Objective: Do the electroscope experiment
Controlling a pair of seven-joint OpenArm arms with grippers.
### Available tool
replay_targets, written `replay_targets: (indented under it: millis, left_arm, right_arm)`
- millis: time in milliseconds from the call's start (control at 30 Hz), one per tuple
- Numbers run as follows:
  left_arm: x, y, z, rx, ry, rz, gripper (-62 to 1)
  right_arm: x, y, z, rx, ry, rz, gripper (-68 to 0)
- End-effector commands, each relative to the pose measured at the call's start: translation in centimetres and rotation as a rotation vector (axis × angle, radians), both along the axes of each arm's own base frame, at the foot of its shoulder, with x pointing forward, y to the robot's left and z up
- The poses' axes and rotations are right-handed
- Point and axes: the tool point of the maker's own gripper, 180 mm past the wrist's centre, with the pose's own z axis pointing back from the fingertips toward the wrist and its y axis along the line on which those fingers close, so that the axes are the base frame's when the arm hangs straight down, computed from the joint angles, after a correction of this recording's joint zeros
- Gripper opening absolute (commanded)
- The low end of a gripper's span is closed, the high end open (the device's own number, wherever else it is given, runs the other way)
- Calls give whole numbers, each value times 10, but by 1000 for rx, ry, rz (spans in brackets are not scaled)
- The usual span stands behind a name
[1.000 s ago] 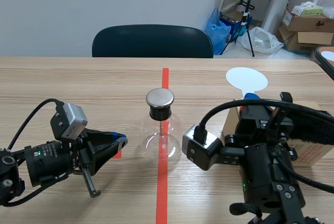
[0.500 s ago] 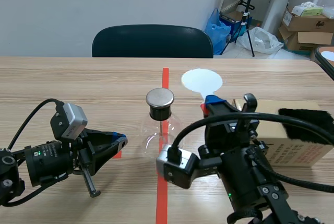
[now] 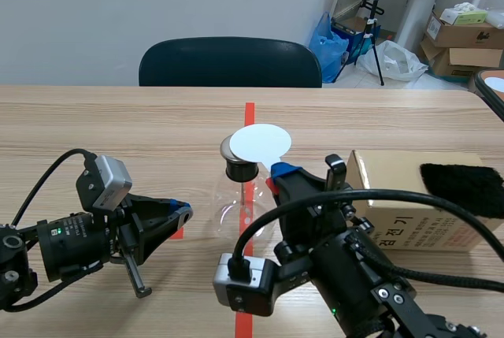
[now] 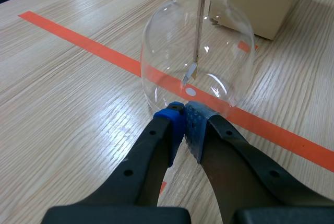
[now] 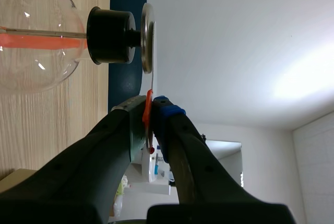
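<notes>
The glass flask [image 3: 239,210] stands upright at the middle of the tabletop [image 3: 118,125]. It is sealed by a black stopper [image 5: 111,35] that carries a flat metal cap [image 5: 146,36]. A thin rod [image 4: 199,31] runs down from the stopper to small foil leaves inside the bulb; how far they spread is too small to tell.

Over the cap hovers a white disc [image 3: 261,143], level and face to face with the metal, which is how a charged plate would be presented to such an instrument. In the right wrist view the disc shows edge-on just beside the cap; whether they touch I cannot tell.

The right tool [image 5: 151,104] is clenched on the disc's thin red handle [image 5: 148,112], probably so the charge is not drained away, its fingertips close to the disc's edge.

The left tool [image 4: 183,117] lies low just beside the flask's base, fingertips pressed together with nothing between them. It seems parked there, near enough to steady the flask if needed.

On the right arm's side, apart from the flask, sits a cardboard box [image 3: 394,188] with a dark furry cloth [image 3: 465,184] on top, likely the rubbing pad.
</notes>
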Motion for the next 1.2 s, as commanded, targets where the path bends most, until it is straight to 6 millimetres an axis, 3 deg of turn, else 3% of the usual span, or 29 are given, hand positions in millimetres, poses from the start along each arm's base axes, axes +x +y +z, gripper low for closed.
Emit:
replay_targets:
  millis: [0,1167]
  left_arm:
    - [3,-5,12,-33,-27,-9,-578]
    - [5,-4,12,-24,-43,6,-578]
  right_arm:
    - [5,-2,11,0,-46,8,-660]
    - [-2,10,10,-11,-47,84,-660]
